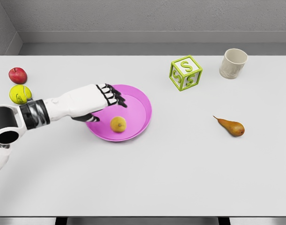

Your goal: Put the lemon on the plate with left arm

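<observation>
A small yellow lemon (118,124) lies inside the pink plate (140,110), near its front rim. My left hand (106,100) hovers over the plate's left side, just up and left of the lemon and apart from it. Its dark-tipped fingers (115,95) are spread and hold nothing. The white left forearm reaches in from the lower left. My right arm does not show.
A red apple (18,75) and a yellow tennis ball (20,94) sit at the table's far left edge. A green letter block (185,72) and a beige cup (233,63) stand at the back right. A brown pear (231,126) lies to the right.
</observation>
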`<state>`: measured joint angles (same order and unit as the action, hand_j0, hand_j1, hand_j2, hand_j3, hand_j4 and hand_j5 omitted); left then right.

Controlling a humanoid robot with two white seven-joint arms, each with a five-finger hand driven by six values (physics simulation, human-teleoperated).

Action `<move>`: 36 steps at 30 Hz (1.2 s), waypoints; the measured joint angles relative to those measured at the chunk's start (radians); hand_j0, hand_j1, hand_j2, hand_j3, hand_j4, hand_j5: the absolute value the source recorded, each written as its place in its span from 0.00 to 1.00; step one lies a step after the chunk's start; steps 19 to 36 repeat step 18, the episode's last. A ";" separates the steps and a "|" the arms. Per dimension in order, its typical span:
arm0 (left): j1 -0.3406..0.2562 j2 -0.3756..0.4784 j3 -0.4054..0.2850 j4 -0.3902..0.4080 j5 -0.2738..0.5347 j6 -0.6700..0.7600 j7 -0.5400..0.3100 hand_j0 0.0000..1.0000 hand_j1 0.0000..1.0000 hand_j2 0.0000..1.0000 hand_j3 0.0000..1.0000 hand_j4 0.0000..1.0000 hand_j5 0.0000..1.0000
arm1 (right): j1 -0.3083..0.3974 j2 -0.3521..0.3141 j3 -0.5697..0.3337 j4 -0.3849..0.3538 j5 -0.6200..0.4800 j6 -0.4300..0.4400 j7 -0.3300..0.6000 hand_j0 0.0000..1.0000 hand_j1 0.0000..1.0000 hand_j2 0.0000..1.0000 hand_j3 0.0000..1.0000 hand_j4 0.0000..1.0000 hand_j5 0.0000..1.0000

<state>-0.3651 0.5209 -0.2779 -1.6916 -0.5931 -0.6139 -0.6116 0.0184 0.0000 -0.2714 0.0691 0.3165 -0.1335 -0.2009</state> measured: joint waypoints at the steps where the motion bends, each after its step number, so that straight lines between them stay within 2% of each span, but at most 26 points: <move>1: 0.005 0.002 0.027 0.007 0.000 0.000 0.000 1.00 1.00 1.00 1.00 1.00 1.00 | 0.000 0.000 0.000 0.000 0.000 0.000 0.000 1.00 1.00 1.00 1.00 1.00 1.00; 5: 0.018 0.022 0.110 0.083 0.002 0.001 0.000 1.00 1.00 1.00 1.00 1.00 1.00 | 0.000 0.000 0.000 0.000 0.000 0.000 0.000 1.00 1.00 1.00 1.00 1.00 1.00; 9: 0.018 0.035 0.206 0.254 0.029 0.000 0.000 1.00 1.00 1.00 1.00 1.00 1.00 | 0.000 0.000 0.000 0.000 0.000 0.000 0.000 1.00 1.00 1.00 1.00 1.00 1.00; 11: 0.020 0.043 0.230 0.302 0.046 0.000 0.000 1.00 1.00 1.00 1.00 1.00 1.00 | 0.000 0.000 0.000 0.000 0.000 0.000 0.000 1.00 1.00 1.00 1.00 1.00 1.00; 13: 0.049 0.052 0.243 0.326 0.076 0.000 0.000 1.00 1.00 1.00 1.00 1.00 1.00 | 0.000 0.000 0.000 0.000 0.000 0.000 0.000 1.00 1.00 1.00 1.00 1.00 1.00; 18: 0.064 0.063 0.253 0.293 0.107 0.000 0.000 1.00 1.00 1.00 1.00 1.00 1.00 | 0.000 0.000 0.000 0.000 0.000 0.000 0.000 1.00 1.00 1.00 1.00 1.00 1.00; 36: 0.064 0.063 0.253 0.293 0.107 0.000 0.000 1.00 1.00 1.00 1.00 1.00 1.00 | 0.000 0.000 0.000 0.000 0.000 0.000 0.000 1.00 1.00 1.00 1.00 1.00 1.00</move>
